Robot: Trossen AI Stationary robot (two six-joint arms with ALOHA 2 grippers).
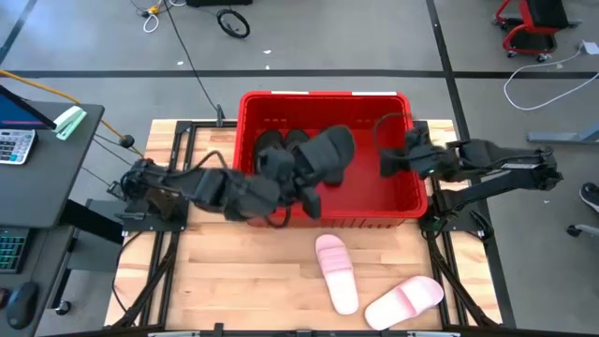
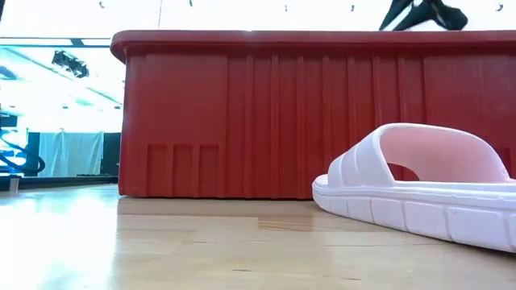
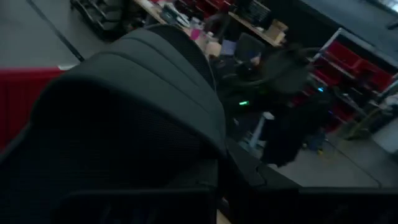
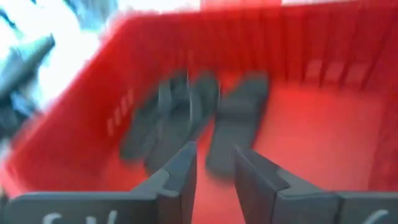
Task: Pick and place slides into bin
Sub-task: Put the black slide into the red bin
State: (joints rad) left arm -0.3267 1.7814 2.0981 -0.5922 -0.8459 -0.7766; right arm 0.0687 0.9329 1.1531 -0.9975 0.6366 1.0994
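Observation:
The red bin (image 1: 323, 95) stands at the table's far middle. My left gripper (image 1: 304, 184) reaches in from the left and is shut on a black wide-strap slide (image 1: 329, 150), raised over the bin's near left part. Two black flip-flops (image 4: 165, 121) and another black slide (image 4: 239, 115) lie on the bin's floor. My right gripper (image 4: 214, 152) hangs open over the bin's right side (image 1: 386, 164), with nothing between its fingers. Two pale pink slides (image 1: 337, 271) (image 1: 404, 300) lie soles down on the table in front of the bin. My left gripper holds the black slide, whose wide strap (image 3: 124, 93) fills the left wrist view. The slide itself hides the fingers there and the hand hides them from above, so which part they are on cannot be told. The slide is lifted clear, above the bin's rim.
The bin's near wall (image 2: 282, 121) rises high above the tabletop. A desk with a calculator (image 1: 14, 145) stands left of the table. Bare wood lies at the table's near left (image 1: 234, 281).

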